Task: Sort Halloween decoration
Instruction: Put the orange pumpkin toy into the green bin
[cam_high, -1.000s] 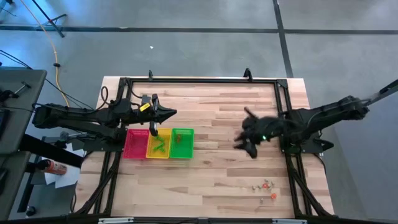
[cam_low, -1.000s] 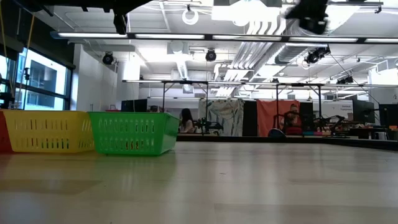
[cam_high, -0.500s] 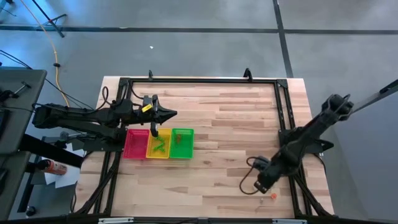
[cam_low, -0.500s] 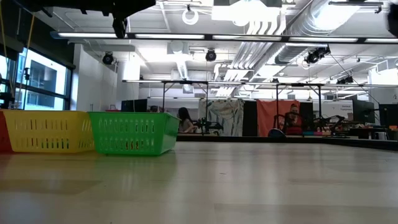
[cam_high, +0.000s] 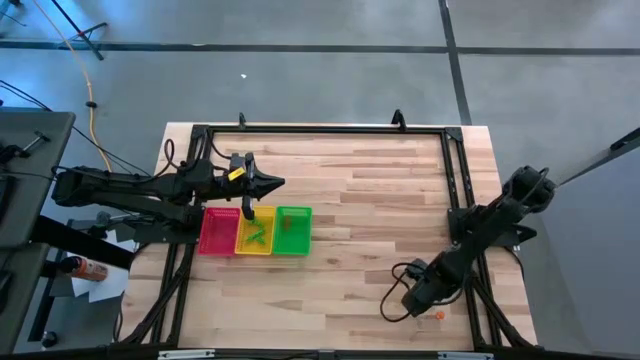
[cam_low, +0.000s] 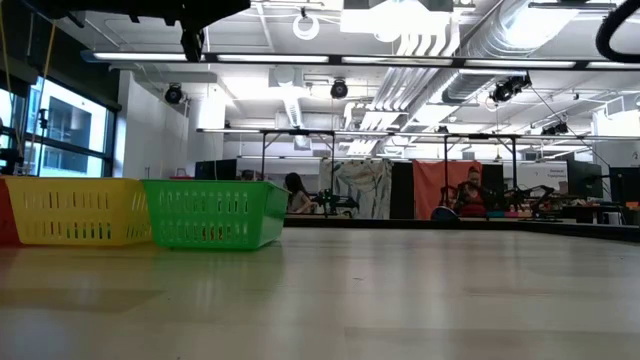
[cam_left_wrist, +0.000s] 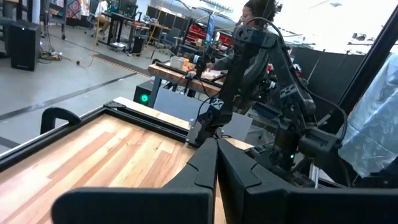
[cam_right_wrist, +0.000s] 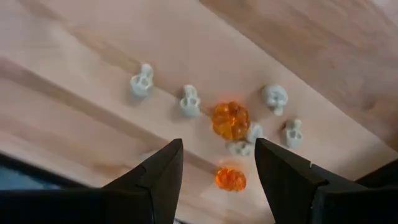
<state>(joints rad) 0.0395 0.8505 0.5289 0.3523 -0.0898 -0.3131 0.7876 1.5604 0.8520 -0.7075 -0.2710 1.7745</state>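
Your right gripper (cam_right_wrist: 217, 163) hangs spread above the pale skulls (cam_right_wrist: 189, 101) and orange pumpkins (cam_right_wrist: 231, 120) on the table (cam_right_wrist: 93, 74), while your left gripper (cam_left_wrist: 217, 155) sits pressed together by the trays (cam_high: 254, 231).

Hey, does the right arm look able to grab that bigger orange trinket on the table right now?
Probably yes. The right claw hangs open just above the bigger orange trinket, with nothing between them. The pale skull trinkets crowd close against it, so the claw may catch one of those too.
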